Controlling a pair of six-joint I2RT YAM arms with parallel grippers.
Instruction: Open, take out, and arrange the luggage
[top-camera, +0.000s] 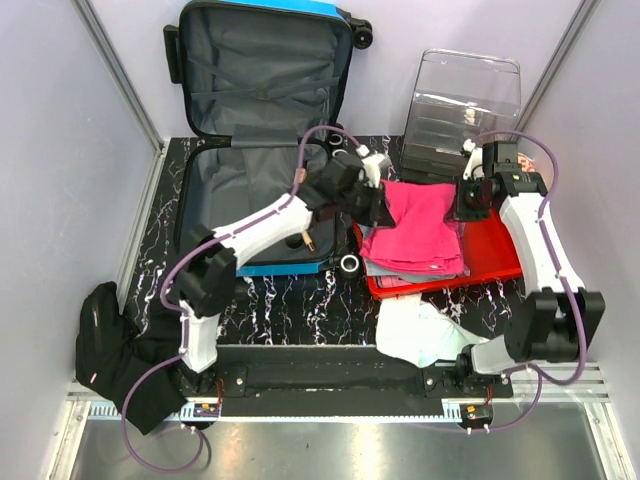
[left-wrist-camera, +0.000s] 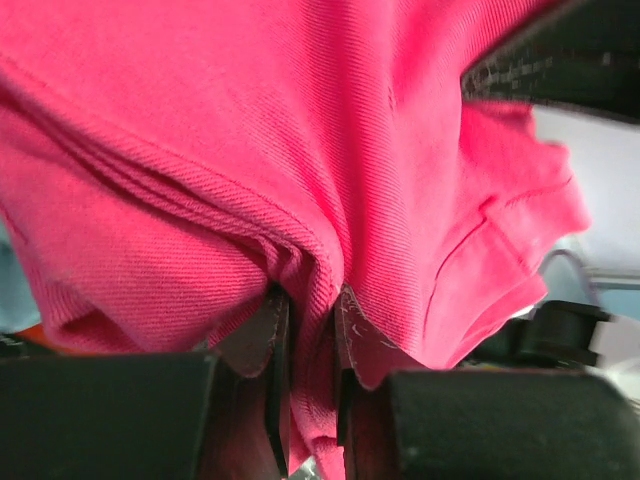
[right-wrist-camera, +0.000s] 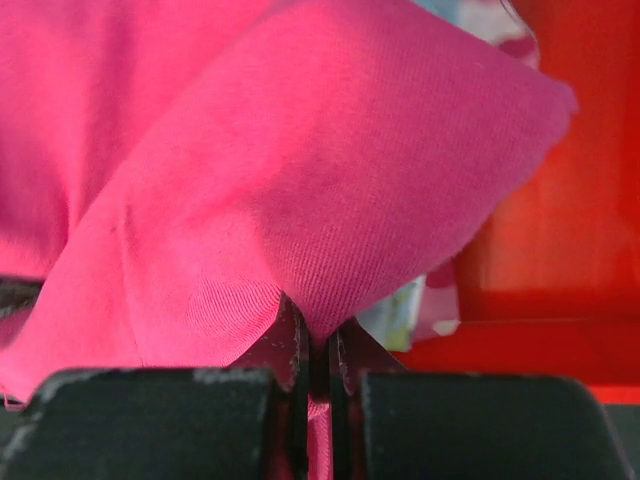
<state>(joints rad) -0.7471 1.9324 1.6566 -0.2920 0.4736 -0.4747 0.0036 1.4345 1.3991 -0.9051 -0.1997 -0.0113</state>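
The blue suitcase (top-camera: 255, 150) lies open at the back left, its lid up and its grey lining bare. A pink garment (top-camera: 415, 225) lies spread over a pile of folded clothes on the red tray (top-camera: 495, 255). My left gripper (top-camera: 378, 208) is shut on the garment's left edge; pink cloth (left-wrist-camera: 300, 180) is pinched between its fingers (left-wrist-camera: 268, 340). My right gripper (top-camera: 462, 205) is shut on the garment's right edge; the cloth (right-wrist-camera: 300, 180) bulges above the closed fingers (right-wrist-camera: 290, 345).
A clear plastic drawer box (top-camera: 465, 100) stands behind the tray. A white garment (top-camera: 425, 335) lies at the near edge in front of the tray. Black clothing (top-camera: 115, 350) is heaped at the near left. Purple walls close in both sides.
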